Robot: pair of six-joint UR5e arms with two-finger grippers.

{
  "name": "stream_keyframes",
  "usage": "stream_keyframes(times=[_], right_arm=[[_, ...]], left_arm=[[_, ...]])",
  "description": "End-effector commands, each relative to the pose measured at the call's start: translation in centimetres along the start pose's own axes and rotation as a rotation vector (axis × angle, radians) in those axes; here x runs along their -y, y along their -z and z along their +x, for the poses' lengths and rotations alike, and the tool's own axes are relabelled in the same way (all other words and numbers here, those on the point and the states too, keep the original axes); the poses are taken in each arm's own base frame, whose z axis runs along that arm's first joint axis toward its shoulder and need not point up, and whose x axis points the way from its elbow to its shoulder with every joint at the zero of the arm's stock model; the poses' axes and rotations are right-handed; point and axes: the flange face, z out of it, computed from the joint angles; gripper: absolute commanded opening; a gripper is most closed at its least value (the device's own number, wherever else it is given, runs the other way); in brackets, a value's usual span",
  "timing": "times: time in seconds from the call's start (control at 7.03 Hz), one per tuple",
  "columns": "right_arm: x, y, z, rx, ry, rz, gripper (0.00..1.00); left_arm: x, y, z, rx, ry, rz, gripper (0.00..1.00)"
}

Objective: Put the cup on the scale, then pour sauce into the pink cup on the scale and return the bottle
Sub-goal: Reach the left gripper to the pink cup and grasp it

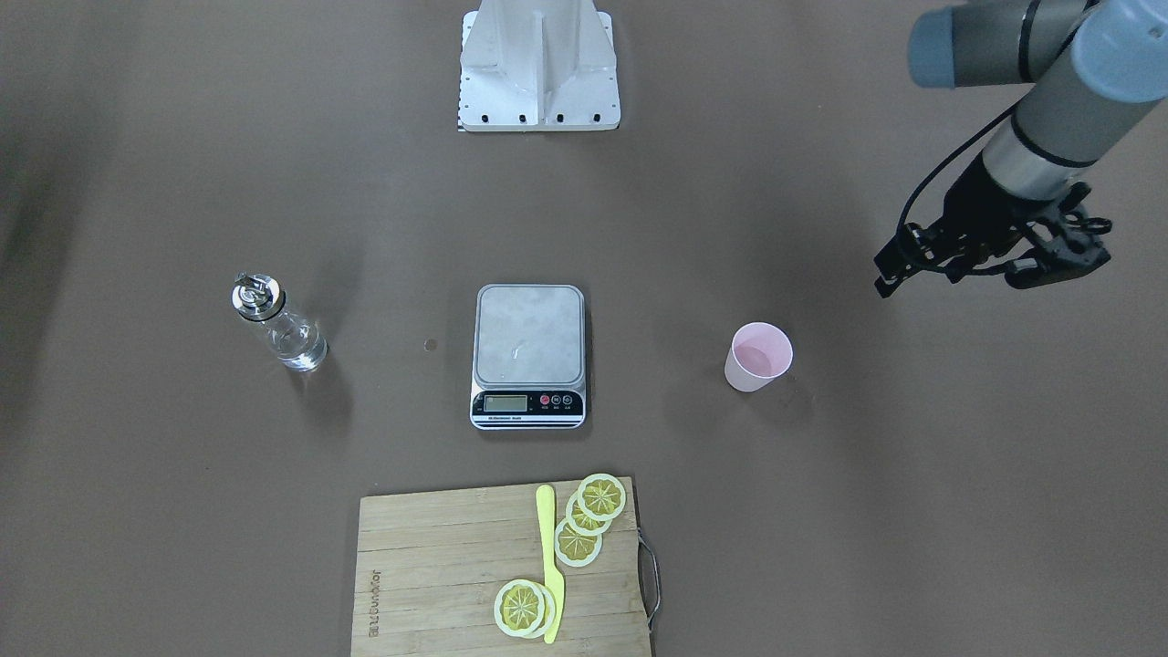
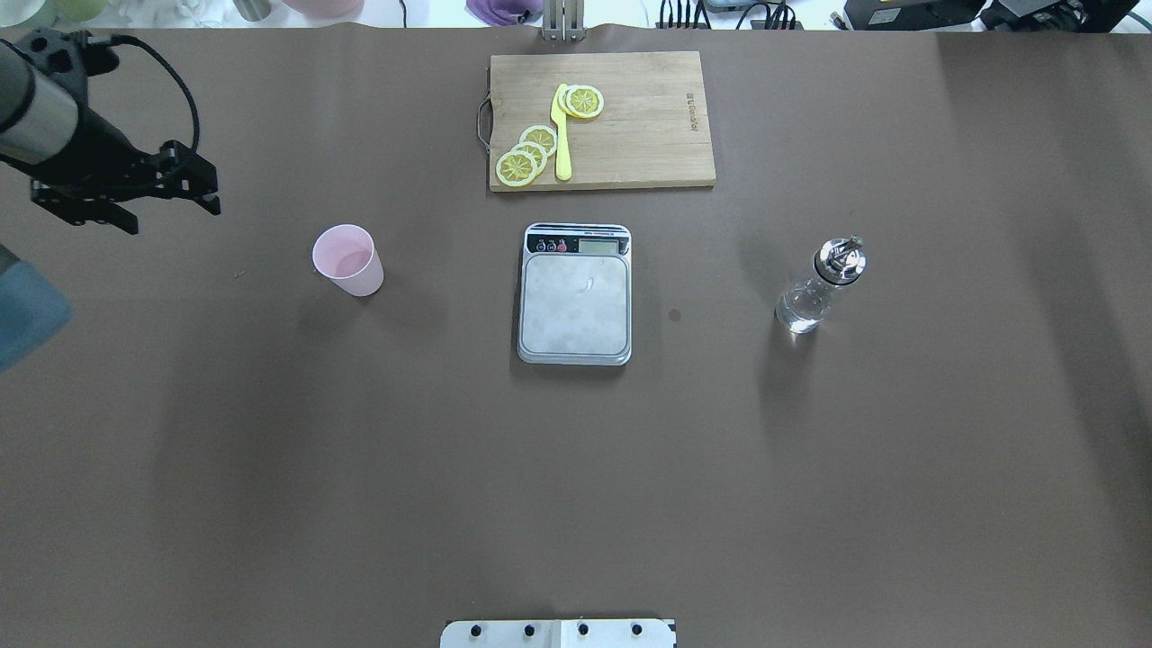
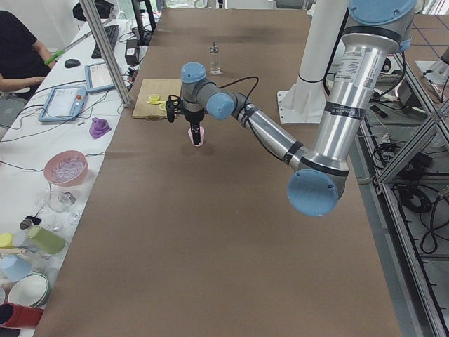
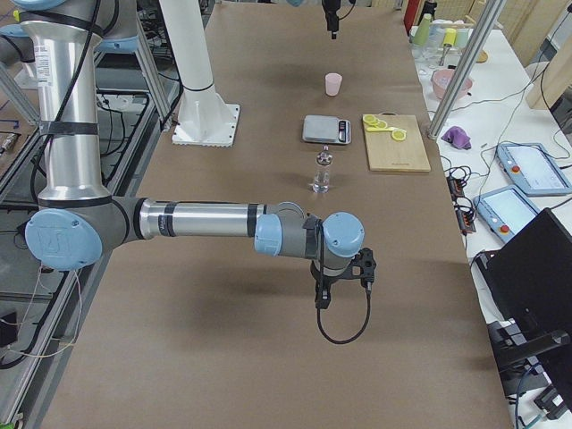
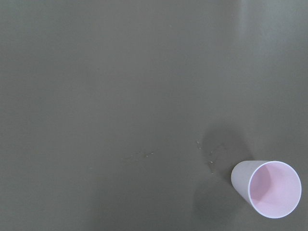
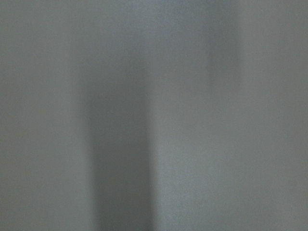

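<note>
The pale pink cup [image 2: 346,261] stands upright on the brown table, left of the scale [image 2: 576,301], whose silver platform is bare. In the front-facing view the cup [image 1: 759,358] is right of the scale [image 1: 529,333]. The glass bottle [image 2: 814,288] with its silver spout stands upright to the scale's right. My left gripper [image 2: 211,193] hovers above the table beyond and left of the cup, its jaws look apart and empty. The left wrist view shows the cup [image 5: 267,187] at bottom right. My right gripper [image 4: 322,299] shows only in the right side view; it is empty, but I cannot tell whether it is open.
A wooden cutting board [image 2: 648,117] with lemon slices [image 2: 526,153] and a yellow knife [image 2: 562,135] lies beyond the scale. The robot's white base [image 1: 538,64] stands at the near table edge. The right wrist view shows only blurred table surface.
</note>
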Motion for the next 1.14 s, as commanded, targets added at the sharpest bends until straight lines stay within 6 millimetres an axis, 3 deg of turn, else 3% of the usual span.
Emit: stream_keyframes(times=[0.0, 0.28, 0.71, 1.0], right_arm=[[0.2, 0.1, -0.1, 0.001, 0.001, 0.002, 1.00], [0.4, 0.0, -0.3, 0.000, 0.002, 0.000, 1.00], [0.5, 0.0, -0.2, 0.000, 0.000, -0.001, 1.00], [0.6, 0.0, -0.2, 0.000, 0.003, 0.000, 1.00]], left_arm=[[-0.6, -5.4, 3.1, -0.025, -0.002, -0.003, 0.96], [-1.8, -8.4, 7.3, -0.007, 0.004, 0.003, 0.95], [-1.6, -10.3, 7.6, 0.019, 0.008, -0.006, 0.91], [-1.1, -11.1, 8.8, 0.025, 0.011, -0.012, 0.86]])
